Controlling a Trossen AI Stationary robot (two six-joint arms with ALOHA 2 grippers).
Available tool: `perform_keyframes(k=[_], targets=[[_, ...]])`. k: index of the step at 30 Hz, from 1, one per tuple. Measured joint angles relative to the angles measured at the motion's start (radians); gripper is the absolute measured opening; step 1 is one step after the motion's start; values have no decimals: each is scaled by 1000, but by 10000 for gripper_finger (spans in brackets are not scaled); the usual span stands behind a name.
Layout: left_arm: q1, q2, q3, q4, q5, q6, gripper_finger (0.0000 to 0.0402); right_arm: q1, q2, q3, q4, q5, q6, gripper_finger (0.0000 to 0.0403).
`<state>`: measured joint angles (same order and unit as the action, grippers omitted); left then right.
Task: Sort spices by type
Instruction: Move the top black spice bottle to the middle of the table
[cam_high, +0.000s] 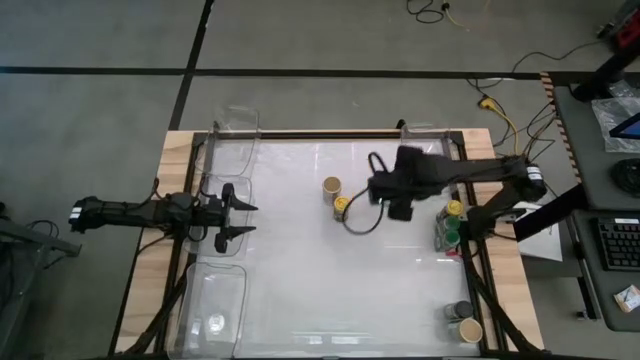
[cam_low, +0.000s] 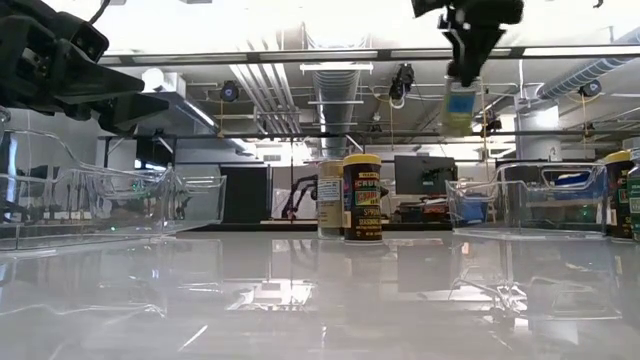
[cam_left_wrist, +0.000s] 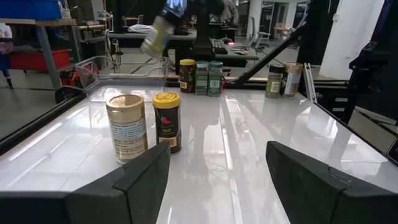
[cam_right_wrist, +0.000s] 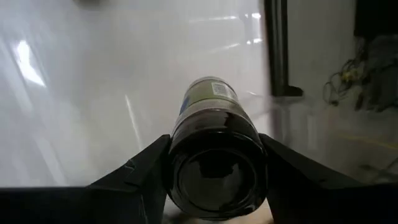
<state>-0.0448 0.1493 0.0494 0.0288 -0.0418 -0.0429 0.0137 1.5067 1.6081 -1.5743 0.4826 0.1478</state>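
My right gripper (cam_high: 398, 200) hangs above the table's middle, right of centre, shut on a spice jar (cam_right_wrist: 208, 99) with a pale label and a black lid. The low view shows this jar (cam_low: 460, 105) high above the table. Two spice jars stand upright on their bases at the centre, one tan-lidded (cam_high: 332, 187) and one yellow-lidded (cam_high: 342, 206). My left gripper (cam_high: 238, 215) waits open at the left edge, pointing level toward them, and touches nothing. My right gripper pinches the jar's black lid end (cam_right_wrist: 214, 168) between its two fingers (cam_right_wrist: 143, 165), one on each side. The fingers slant down from above, and the jar lies along them, bottom end pointing away. The jar hangs tilted, lifted clear of the table (cam_left_wrist: 158, 34).
Clear plastic bins sit at the far left (cam_high: 235, 125), near left (cam_high: 215, 310) and far right (cam_high: 425, 135) corners. A cluster of green- and yellow-lidded jars (cam_high: 452, 225) stands at the right edge. Two more jars (cam_high: 463, 320) stand at the near right corner.
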Motion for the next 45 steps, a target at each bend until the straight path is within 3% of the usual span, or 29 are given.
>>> perform_keyframes(k=[7,16,18,21,26,39,45], targets=[[0,0,0,0,0,0,251,-226,-102,-52,3,-16,-238,205],[0,0,0,0,0,0,251,-556,-180,-202,95,-311,-433,202],[0,0,0,0,0,0,251,-598,-183,-236,112,-334,-470,205],[0,0,0,0,0,0,251,-639,-185,-283,125,-347,-506,204],[0,0,0,0,0,0,251,-684,-199,-377,226,-468,-555,200],[0,0,0,-1,0,0,251,-742,-203,-586,357,-483,-669,201],[0,0,0,0,0,0,251,-774,-202,-620,405,-484,-692,206]])
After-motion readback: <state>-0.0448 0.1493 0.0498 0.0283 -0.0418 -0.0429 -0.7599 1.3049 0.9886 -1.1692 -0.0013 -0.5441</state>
